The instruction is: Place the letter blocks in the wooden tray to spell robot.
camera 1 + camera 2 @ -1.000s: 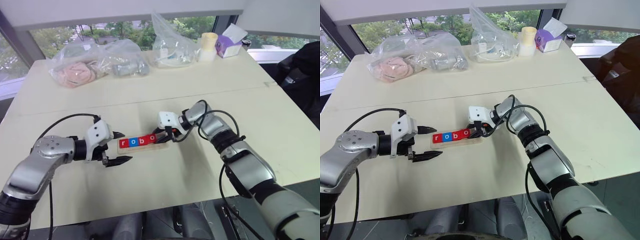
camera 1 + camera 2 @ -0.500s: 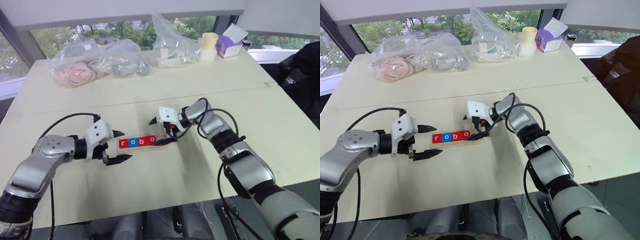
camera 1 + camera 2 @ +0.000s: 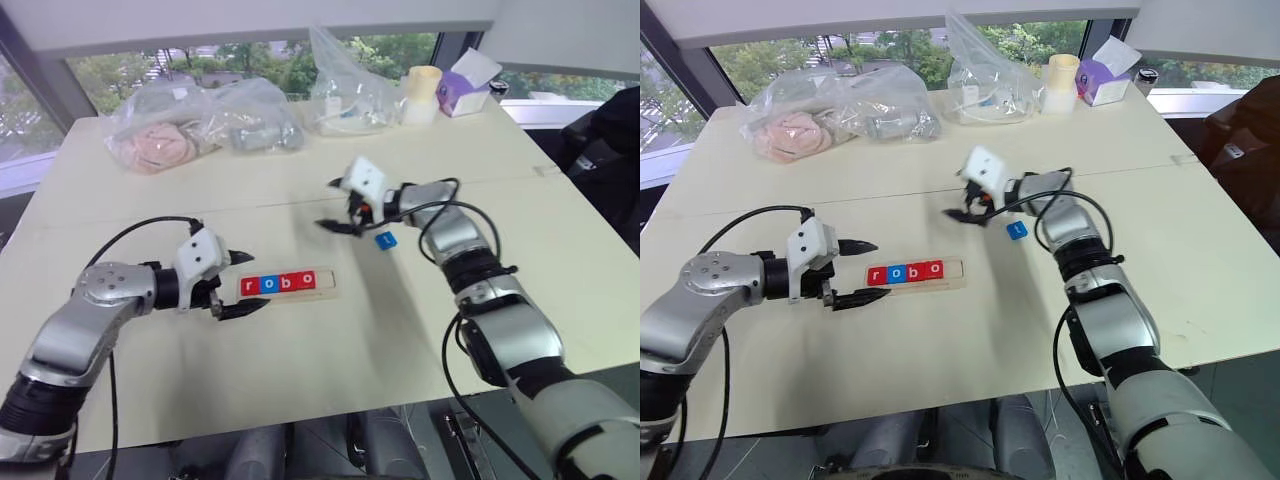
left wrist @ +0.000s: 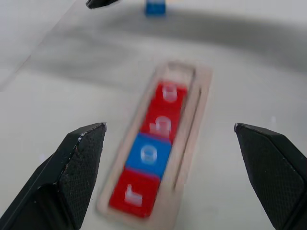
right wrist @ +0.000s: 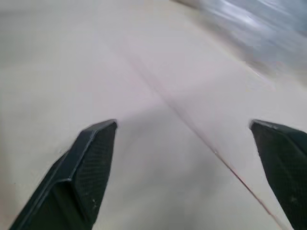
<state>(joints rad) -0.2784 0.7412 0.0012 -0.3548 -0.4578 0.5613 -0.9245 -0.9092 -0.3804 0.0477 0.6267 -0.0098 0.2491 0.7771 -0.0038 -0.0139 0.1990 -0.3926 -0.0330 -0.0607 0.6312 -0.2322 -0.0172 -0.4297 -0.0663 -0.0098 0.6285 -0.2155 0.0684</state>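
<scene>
Left gripper (image 3: 243, 284): black textured fingers spread wide, empty, at the left end of the pale wooden tray (image 3: 329, 281). Tray holds four glossy square letter blocks (image 3: 279, 283), r-o-b-o. Blue tile (image 3: 386, 239) lies flat on matte cream table (image 3: 300, 370). Right gripper (image 3: 338, 212) gapes empty, near it.

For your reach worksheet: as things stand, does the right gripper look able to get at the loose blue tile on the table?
Probably yes. The right gripper is open just beside the blue tile, which lies alone on bare table, nothing between them.
</scene>
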